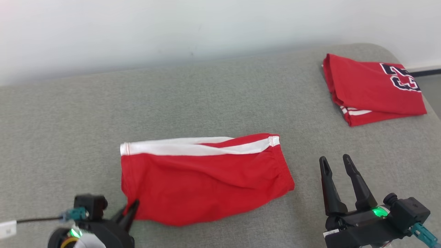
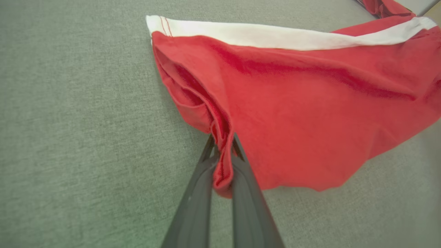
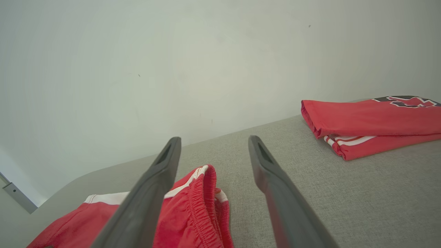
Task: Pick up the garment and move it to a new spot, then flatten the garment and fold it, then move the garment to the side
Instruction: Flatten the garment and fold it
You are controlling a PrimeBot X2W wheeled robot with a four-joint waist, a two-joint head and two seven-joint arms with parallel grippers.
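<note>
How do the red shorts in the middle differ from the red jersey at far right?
The shorts carry a white band; the jersey shows dark numerals. The left gripper pinches a corner of the shorts; the jersey lies untouched. The shorts lie nearer the robot than the jersey. Both are red, on the grey surface.

**A:** What carries everything here?

**B:** A grey woven pad [image 1: 206,103], broad and flat, with its far right corner rounded off.

**A:** What lies on it?

**B:** Two things. Red shorts [image 1: 206,186] lie around the middle, toward the near edge, laid double. A white band [image 1: 179,148] runs along their far side, and the gathered waist is at the right end.

**A:** Do they lie flat?

**B:** Mostly. Soft creases cross them, and the near left corner bunches into a ridge.

**A:** And the second thing?

**B:** A folded red jersey [image 1: 372,89] sits at the far right corner, dark numerals on top, a white-striped edge showing beneath. It lies well apart from the shorts, with bare grey cloth between them.
</note>
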